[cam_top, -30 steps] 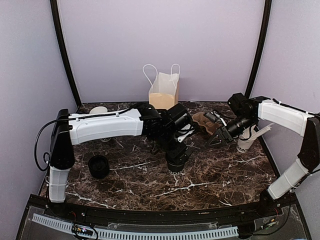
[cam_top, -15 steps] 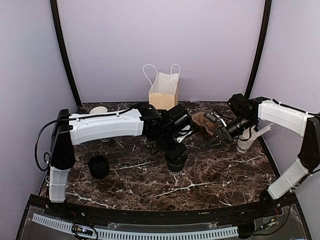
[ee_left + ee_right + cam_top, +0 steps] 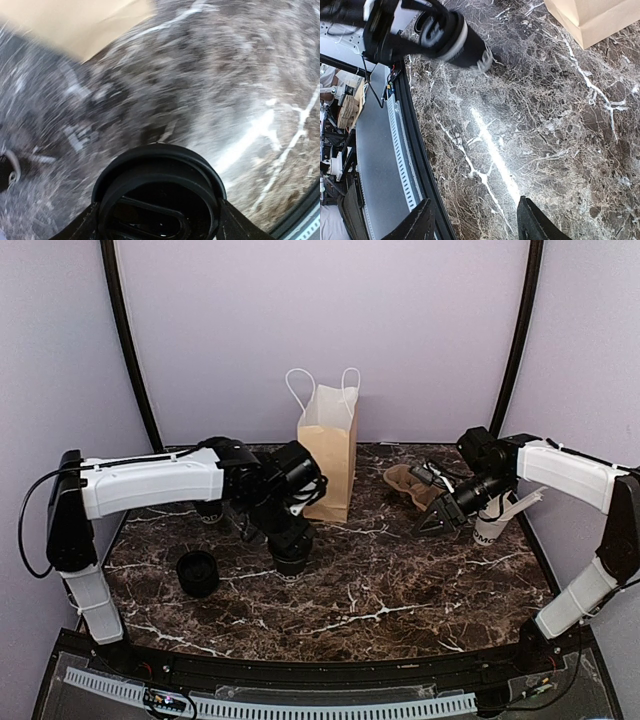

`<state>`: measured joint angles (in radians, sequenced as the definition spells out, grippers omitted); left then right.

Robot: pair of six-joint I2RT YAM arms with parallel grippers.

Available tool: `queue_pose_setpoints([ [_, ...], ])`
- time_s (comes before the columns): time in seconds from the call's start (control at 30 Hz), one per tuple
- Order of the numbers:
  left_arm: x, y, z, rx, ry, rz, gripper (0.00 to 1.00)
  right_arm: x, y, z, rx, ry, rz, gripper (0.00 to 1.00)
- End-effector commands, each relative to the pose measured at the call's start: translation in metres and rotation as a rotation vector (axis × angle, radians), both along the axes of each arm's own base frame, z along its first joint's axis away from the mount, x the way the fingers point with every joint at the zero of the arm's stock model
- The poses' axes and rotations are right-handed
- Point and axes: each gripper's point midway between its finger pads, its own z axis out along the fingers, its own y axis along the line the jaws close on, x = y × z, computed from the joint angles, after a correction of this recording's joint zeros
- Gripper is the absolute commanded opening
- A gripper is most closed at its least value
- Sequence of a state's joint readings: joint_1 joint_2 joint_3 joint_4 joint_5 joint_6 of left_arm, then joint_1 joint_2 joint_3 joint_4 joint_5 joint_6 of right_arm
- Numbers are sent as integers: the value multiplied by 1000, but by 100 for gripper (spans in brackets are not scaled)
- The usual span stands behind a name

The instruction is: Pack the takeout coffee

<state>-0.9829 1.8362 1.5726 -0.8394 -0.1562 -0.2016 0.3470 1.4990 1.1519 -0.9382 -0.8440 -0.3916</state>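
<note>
My left gripper (image 3: 159, 227) clamps the takeout coffee (image 3: 293, 558) at its lid, near the middle of the table (image 3: 400, 590). At three o'clock, my right gripper (image 3: 440, 520) gapes empty. I'd lift level, clearing the rim of the paper bag (image 3: 330, 455) at one o'clock.

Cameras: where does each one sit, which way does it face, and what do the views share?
Top external: above and behind the bases, facing down over the table; left arm and right arm both show.
Left wrist: on the left arm, facing down; left tool grips the takeout coffee.
Right wrist: facing down toward the table's near edge; open right tool, plus the left arm.
Shared: the paper bag, in all three.
</note>
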Motion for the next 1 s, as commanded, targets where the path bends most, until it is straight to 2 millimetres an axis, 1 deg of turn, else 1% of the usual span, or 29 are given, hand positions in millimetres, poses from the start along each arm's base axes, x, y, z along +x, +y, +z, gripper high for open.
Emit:
queue_pose_setpoints([
  [0.0,20,68,29,-28,-57,151,75,0,-2,4,11,-28,-3,57],
  [0.03,27,82,25,-27,-53,182,75,1,-2,4,9,-26,-5,57],
  [0.07,30,89,31,-44,-66,196,75,2,-2,3,7,-26,-5,57],
  [0.1,38,102,29,-42,-69,226,75,3,-1,3,5,-25,-8,57],
  [0.13,41,108,31,-47,-75,239,75,4,-2,2,1,-25,-10,57],
  [0.2,53,128,29,-41,-74,292,75,7,-2,2,-9,-30,-18,57],
  [0.27,60,136,28,-44,-70,308,75,10,-3,1,-21,-37,-24,57],
  [0.33,65,138,25,-49,-67,314,75,12,-4,2,-29,-49,-31,57],
  [0.53,74,139,8,-58,-31,318,77,17,-4,4,-42,-59,-39,57],
  [0.57,74,139,5,-50,-25,320,78,17,-4,5,-43,-58,-39,57],
  [0.63,77,142,7,-35,-30,338,82,18,-4,8,-46,-65,-39,57],
  [0.73,80,141,28,-53,-52,347,86,18,-5,15,-49,-76,-42,57],
  [0.83,83,137,58,-103,-91,339,89,19,-7,24,-51,-95,-45,57],
  [0.87,84,136,64,-112,-96,341,90,20,-7,27,-54,-104,-48,57],
  [0.9,85,134,77,-125,-105,338,90,22,-7,30,-56,-114,-51,57],
  [0.93,86,133,83,-132,-109,340,90,24,-8,34,-63,-127,-56,57],
  [0.97,89,131,97,-156,-129,341,90,27,-9,37,-69,-140,-62,57],
])
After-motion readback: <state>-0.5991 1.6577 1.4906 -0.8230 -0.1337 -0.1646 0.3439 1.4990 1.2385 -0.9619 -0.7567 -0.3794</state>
